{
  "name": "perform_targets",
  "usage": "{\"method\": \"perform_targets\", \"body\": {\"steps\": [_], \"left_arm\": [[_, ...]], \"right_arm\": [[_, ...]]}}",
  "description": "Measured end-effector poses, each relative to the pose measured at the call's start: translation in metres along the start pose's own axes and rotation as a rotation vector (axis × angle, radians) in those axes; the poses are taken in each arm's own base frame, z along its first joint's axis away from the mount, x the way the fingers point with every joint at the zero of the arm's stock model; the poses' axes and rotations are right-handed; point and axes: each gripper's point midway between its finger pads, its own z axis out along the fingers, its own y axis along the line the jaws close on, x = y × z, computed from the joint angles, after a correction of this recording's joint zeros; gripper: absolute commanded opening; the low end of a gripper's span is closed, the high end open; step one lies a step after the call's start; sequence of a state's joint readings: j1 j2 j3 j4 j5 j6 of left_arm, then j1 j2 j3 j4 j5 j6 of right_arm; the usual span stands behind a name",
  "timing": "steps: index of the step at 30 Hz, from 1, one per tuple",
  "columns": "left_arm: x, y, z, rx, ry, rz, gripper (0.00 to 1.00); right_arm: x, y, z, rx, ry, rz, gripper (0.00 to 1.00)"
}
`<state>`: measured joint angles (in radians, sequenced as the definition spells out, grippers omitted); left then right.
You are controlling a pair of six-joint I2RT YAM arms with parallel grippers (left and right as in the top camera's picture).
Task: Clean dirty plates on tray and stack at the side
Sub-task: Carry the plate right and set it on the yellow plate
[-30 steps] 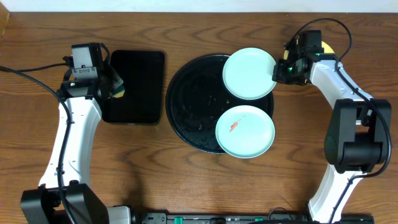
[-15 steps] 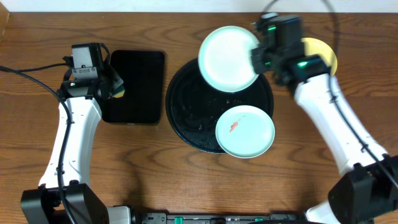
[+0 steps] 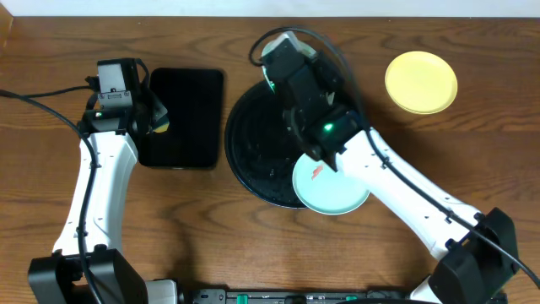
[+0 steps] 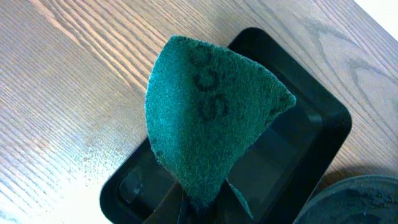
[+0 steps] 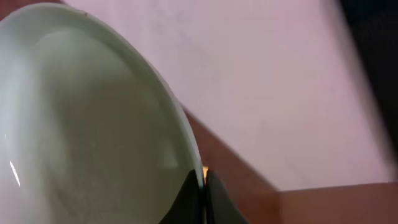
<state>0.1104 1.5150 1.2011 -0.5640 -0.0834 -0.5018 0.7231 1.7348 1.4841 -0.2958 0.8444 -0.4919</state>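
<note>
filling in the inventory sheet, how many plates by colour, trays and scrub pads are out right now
mint-blue plates: 2 (smeared plate, held plate)
yellow plate: 1
trays: 2 (round tray, rectangular tray)
scouring pad: 1
total: 6

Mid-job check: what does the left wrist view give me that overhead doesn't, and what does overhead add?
Left wrist only: the green scouring pad seen clearly, pinched at its lower end in the shut left tool. Overhead only: the yellow plate on the wood tabletop, the red-smeared mint plate on the round black tray, the right arm over that tray. Both: the rectangular black tray, the round tray's rim, the tabletop.
</note>
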Motion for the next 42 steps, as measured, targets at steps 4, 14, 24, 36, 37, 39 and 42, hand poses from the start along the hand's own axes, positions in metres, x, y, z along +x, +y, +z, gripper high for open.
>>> {"method": "perform_targets", "body": {"steps": [4,14,24,36,37,39,42], "left_arm": [[0.000,0.000,0.000,0.000,-0.001,0.000,0.08],[0.000,0.000,0.000,0.000,0.000,0.000,0.08],[0.000,0.000,0.000,0.001,0.000,0.000,0.08],[0.001,0.000,0.001,0.002,0.003,0.000,0.08],[0.001,0.000,0.001,0.001,0.003,0.000,0.08],[0.002,0.000,0.003,-0.002,0.007,0.001,0.08],[0.005,0.001,0.009,-0.011,0.022,0.004,0.08]], "right_arm": [[-0.008,-0.007,-0.004,0.050,-0.016,-0.024,0.01],[0.000,-0.011,-0.003,0.068,0.017,-0.012,0.01],[0.070,-0.007,0.046,-0.168,0.193,0.371,0.01],[0.289,-0.142,0.110,-0.277,0.519,1.304,0.01],[0.306,-0.153,0.108,-0.255,0.532,1.351,0.01],[0.330,-0.167,0.106,-0.218,0.548,1.412,0.01],[0.354,-0.172,0.106,-0.199,0.575,1.467,0.01]]}}
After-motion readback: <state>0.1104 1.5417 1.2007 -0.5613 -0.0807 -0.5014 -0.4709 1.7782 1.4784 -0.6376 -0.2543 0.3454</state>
